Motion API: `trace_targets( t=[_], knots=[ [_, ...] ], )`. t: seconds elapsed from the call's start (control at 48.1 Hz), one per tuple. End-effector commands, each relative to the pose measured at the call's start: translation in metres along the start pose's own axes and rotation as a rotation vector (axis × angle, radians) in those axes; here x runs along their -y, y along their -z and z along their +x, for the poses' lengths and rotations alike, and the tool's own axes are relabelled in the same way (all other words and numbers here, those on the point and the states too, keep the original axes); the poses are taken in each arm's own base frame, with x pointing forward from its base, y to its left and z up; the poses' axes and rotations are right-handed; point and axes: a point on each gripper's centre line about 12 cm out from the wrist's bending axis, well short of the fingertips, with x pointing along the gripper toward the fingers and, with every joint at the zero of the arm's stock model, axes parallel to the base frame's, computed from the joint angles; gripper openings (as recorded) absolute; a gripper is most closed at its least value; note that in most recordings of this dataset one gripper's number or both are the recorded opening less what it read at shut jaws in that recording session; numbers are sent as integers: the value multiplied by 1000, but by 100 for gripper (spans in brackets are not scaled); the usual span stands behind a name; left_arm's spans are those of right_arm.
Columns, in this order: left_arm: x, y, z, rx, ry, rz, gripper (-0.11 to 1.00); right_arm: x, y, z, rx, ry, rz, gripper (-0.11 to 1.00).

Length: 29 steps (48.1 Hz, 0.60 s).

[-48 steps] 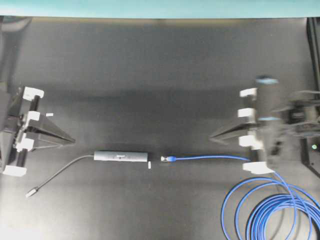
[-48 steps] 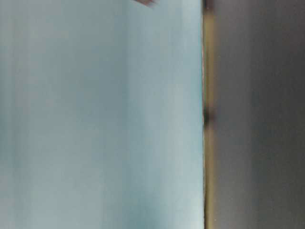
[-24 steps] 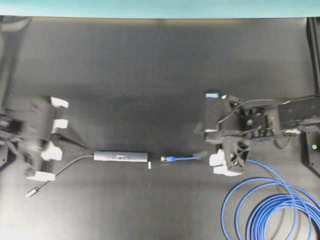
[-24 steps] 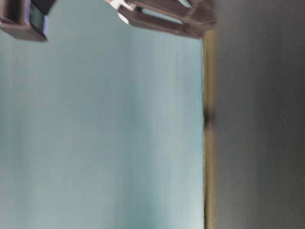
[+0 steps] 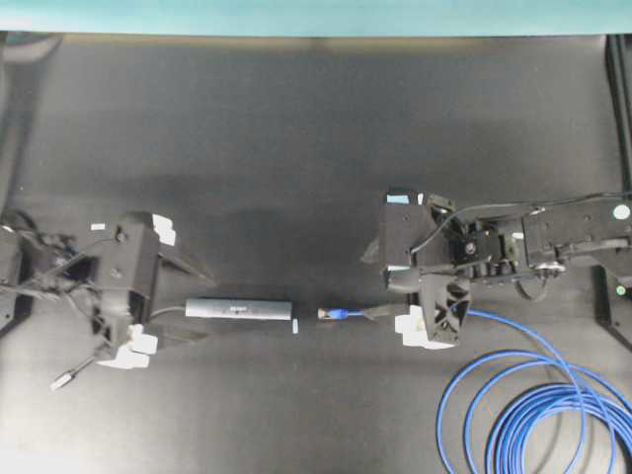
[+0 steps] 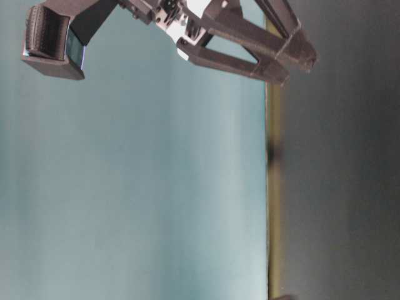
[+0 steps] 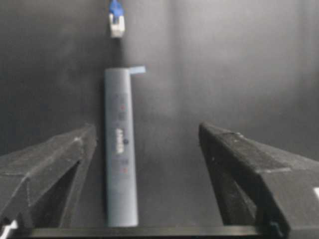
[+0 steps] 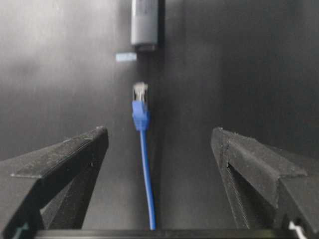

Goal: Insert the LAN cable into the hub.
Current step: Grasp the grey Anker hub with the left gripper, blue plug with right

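Left gripper (image 5: 190, 301) sits at the left of the overhead view, jaws wide open, holding nothing. Its two dark fingers straddle the left end of the hub (image 5: 239, 309), a slim dark-grey rectangular bar lying flat on the black table (image 5: 296, 148). In the left wrist view the hub (image 7: 121, 144) lies between the fingers, closer to the left finger (image 7: 55, 164), touching neither as far as I can tell. Thin grey cord (image 5: 109, 351) runs from the hub's left end to a small silver plug (image 5: 65, 377). White tab (image 5: 295, 325) sits at the hub's right end.

Just right of it, apart from the hub, lies the clear plug (image 5: 327, 313) of the long bright-blue LAN cable (image 5: 513, 415), pointed at the hub's end. Right gripper (image 5: 380, 286) hangs over the cable's straight run, jaws wide open, empty; cable (image 8: 144, 169) between the fingers, untouched. Cable loops lie at bottom right.
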Motion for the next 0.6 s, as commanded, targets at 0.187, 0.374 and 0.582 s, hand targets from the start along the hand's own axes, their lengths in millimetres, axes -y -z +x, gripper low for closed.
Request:
trace_targets(
  t=[0.187, 0.374, 0.582],
  knots=[
    [-8, 39, 6, 120, 2, -87, 82, -7, -11, -1, 68, -17, -7, 80],
    [-21, 52, 12, 144, -34, -103, 82, -8, -11, -2, 71, -20, 13, 80],
    [-22, 65, 20, 151, -32, -105, 82, -9, -10, -2, 78, -25, 53, 80]
  ],
)
